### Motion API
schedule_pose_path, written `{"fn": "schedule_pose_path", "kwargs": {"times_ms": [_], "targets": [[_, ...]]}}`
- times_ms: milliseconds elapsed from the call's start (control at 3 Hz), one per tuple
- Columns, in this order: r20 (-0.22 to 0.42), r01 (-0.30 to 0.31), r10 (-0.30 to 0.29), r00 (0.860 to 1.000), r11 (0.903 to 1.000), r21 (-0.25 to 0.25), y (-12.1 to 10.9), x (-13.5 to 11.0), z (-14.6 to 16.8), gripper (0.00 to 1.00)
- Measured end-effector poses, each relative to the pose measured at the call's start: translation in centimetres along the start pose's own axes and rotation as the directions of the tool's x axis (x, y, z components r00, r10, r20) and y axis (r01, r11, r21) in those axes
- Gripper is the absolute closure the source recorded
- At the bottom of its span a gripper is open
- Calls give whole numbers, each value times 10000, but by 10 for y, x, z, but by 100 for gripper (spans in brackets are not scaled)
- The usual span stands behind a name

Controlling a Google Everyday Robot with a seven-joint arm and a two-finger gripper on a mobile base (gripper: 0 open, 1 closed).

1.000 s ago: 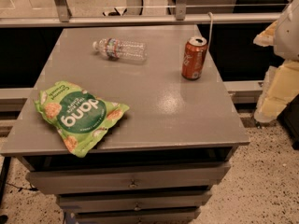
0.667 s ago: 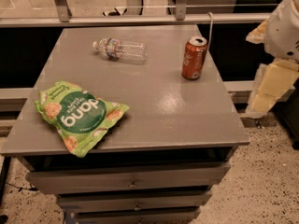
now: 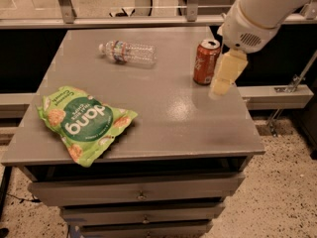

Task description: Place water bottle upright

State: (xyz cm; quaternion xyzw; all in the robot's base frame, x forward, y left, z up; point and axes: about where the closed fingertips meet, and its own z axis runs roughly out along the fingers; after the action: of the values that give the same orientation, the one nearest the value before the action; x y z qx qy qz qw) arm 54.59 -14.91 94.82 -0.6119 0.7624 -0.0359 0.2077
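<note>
The water bottle (image 3: pixel 128 52) is a small clear ribbed bottle with a white cap and a coloured label band. It lies on its side at the far middle of the grey table (image 3: pixel 163 118), cap pointing left. My gripper (image 3: pixel 225 74) hangs cream-coloured from the white arm (image 3: pixel 262 9) over the table's right side. It is just right of the orange-red soda can (image 3: pixel 205 61) and holds nothing that I can see. It is well to the right of the bottle.
The soda can stands upright at the far right of the table. A green chip bag (image 3: pixel 84 123) lies at the front left. Drawers (image 3: pixel 138 195) sit below the tabletop. A rail and a window frame run behind the table.
The arm has swung left from beyond the table's right edge, and the gripper now hangs over the tabletop beside the can. The bottle, can and bag have not moved.
</note>
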Motion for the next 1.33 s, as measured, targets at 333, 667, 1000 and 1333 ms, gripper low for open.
{"fn": "schedule_pose_path", "kwargs": {"times_ms": [333, 667, 1000, 1333], "targets": [[538, -341, 337, 9980, 9994, 68, -43, -34, 28, 0], [1531, -597, 540, 9867, 9977, 332, -89, -82, 33, 0], [1502, -587, 536, 9872, 9978, 300, -88, -82, 35, 0], [1759, -646, 603, 9826, 9977, 190, -87, -81, 35, 0]]}}
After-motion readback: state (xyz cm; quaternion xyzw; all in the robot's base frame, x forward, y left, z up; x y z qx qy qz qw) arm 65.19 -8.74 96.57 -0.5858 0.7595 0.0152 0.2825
